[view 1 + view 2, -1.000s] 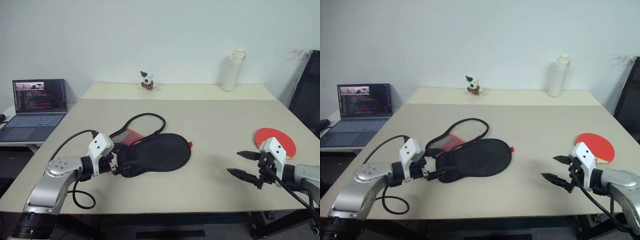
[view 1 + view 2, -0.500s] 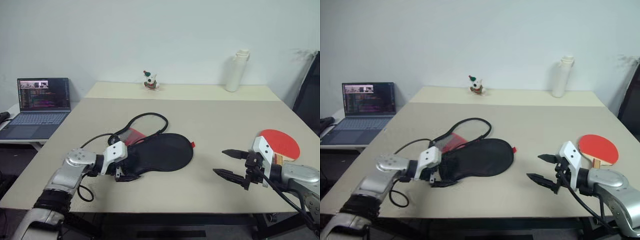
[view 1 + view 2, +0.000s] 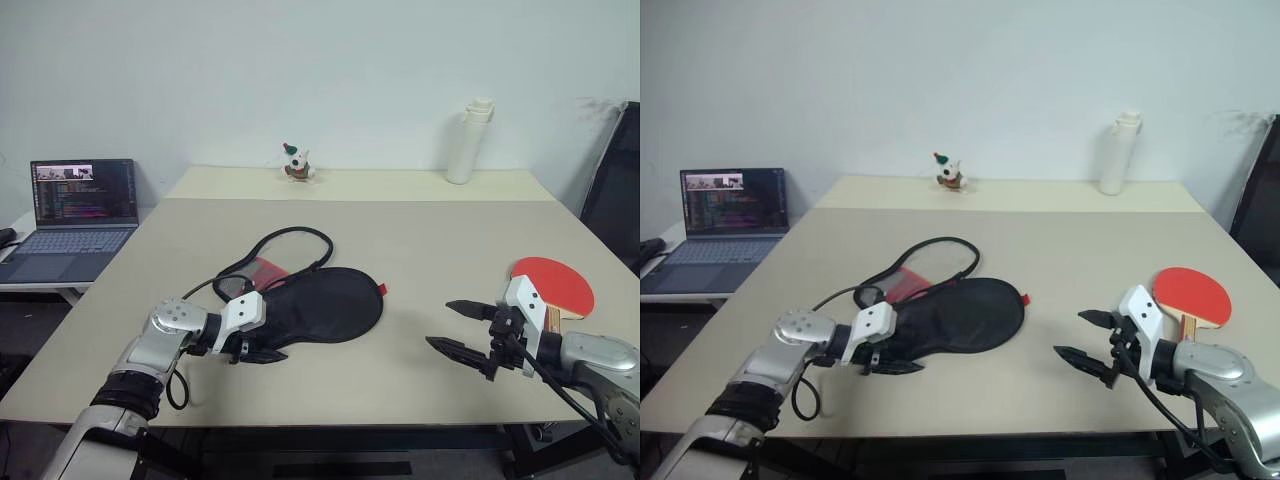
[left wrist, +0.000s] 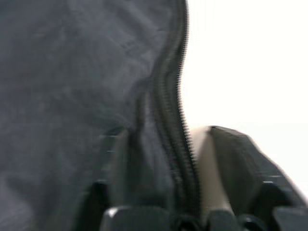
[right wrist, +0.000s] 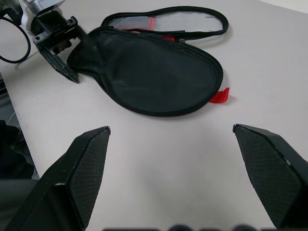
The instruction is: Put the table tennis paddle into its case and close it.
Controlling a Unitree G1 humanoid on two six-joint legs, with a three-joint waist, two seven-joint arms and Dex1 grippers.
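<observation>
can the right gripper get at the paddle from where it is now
Probably yes. The right gripper hangs open over bare table, and the table tennis paddle lies flat just behind and outboard of it near the table's right edge with nothing around it. The arm would have to draw back and swing outward first.

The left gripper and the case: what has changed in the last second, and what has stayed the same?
The left gripper came down at the narrow end of the case, and its fingers have closed in around the zipper edge; whether they grip it yet is unclear. The right gripper stays open above the table. The table tennis paddle and the case lie as before.
</observation>
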